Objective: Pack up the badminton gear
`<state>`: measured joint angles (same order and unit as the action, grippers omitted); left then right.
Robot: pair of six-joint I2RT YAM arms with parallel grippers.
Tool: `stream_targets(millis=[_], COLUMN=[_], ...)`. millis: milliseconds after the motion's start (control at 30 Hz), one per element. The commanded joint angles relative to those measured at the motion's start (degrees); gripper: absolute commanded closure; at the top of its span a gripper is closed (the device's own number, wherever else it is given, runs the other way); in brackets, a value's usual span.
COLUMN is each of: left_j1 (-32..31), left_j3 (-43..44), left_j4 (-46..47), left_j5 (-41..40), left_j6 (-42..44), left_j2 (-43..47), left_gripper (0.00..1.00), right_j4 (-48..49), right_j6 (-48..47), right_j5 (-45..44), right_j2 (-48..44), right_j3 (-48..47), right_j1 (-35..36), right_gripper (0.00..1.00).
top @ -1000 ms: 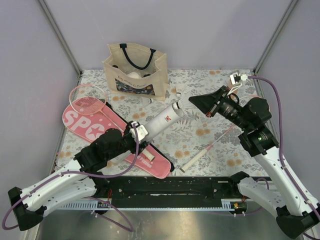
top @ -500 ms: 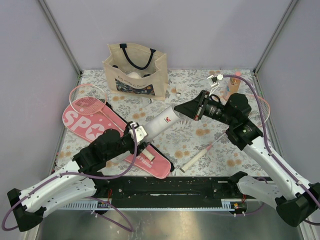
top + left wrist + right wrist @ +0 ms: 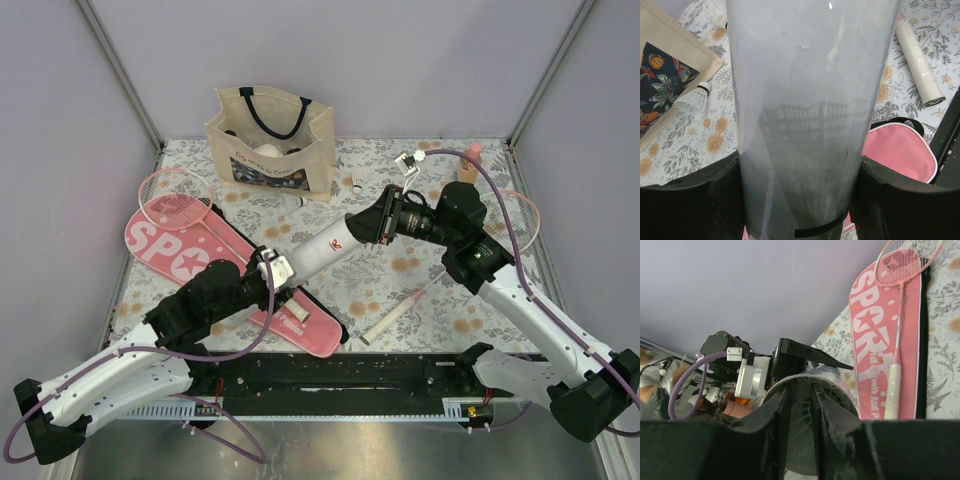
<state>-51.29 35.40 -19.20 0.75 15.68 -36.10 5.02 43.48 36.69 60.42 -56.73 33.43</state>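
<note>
While the left gripper [image 3: 273, 267] stands clamped on the lower end of the white tube [image 3: 325, 243], the right gripper [image 3: 379, 225] meets the tube's raised mouth near the table's centre. Its tips sit slightly apart around the netted skirt of a shuttlecock [image 3: 800, 440]; whether they pinch it cannot be told.

The tube looks light, stiff and slick, with thin walls likely to dent, so a hold round the body near its closed end seems safest. The shuttlecock is featherweight with a fragile skirt and is best taken by its base.

How many shuttlecocks already sit inside the tube is hidden. At 9 o'clock the pink case [image 3: 190, 250] lies flat with one racket [image 3: 175, 200] on top, not inside. A second racket [image 3: 395, 318] lies at 4 o'clock and a loose shuttlecock [image 3: 358, 183] at 12. The tote [image 3: 270, 150] at 11 o'clock holds dark and pale things, too unclear to name.
</note>
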Motion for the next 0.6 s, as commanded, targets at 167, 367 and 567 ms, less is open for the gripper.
stream_targets(millis=[167,367,567], left_j1=[0.0,0.0,0.0], left_j3=[0.5,0.5,0.5], left_j4=[6.1,5.3,5.2], left_j5=[-0.3,-0.5,-0.5], left_j6=[0.9,1.3,1.4], left_j2=[1.6,1.8,2.8], left_gripper=[0.45,0.45,0.44], right_j4=[-14.8,-19.8,-16.4], right_j6=[-11.9,-17.6,-20.9], right_j5=[-3.5,-7.5,-8.0], right_j2=[-2.8,-2.5,2.8], right_j3=[-10.3,-15.2,-17.9], right_j1=[0.4,-4.2,-12.1], right_gripper=[0.51,0.5,0.46])
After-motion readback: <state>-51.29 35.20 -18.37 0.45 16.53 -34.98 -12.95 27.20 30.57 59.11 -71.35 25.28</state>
